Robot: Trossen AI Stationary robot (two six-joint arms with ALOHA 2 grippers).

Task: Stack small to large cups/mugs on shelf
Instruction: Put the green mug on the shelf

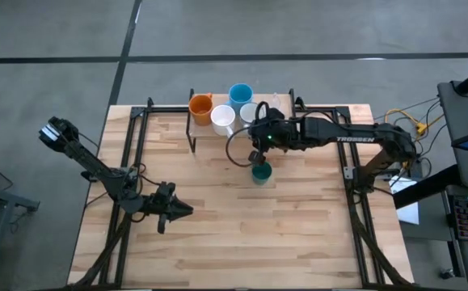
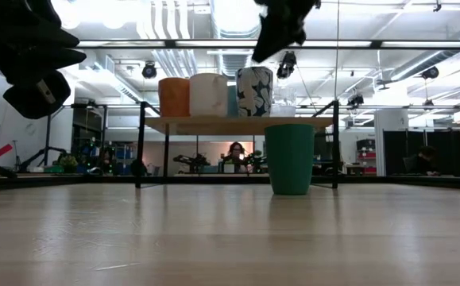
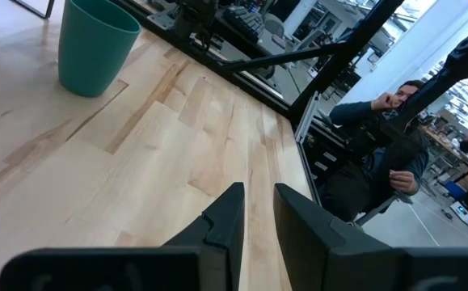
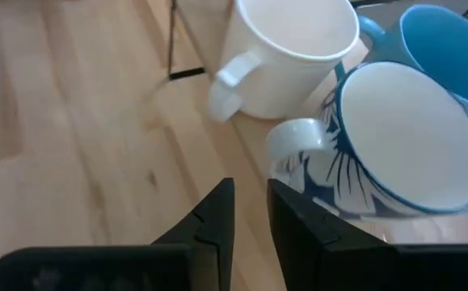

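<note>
Both arms are dark, near black, built of slim tubular links with bulkier joint housings. The right arm [image 1: 355, 139] carries white lettering along its forearm link, apparently "TROSSEN". A small green light glows on its wrist housing, behind the fingers. Black cables loop from that wrist. Each gripper ends in two flat, matte dark fingers [image 3: 225, 222] tapering to blunt tips.

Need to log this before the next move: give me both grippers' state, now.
Left gripper: nearly shut, holding nothing, high over the table.
Right gripper: nearly shut, holding nothing, at the shelf by the patterned mug.
</note>
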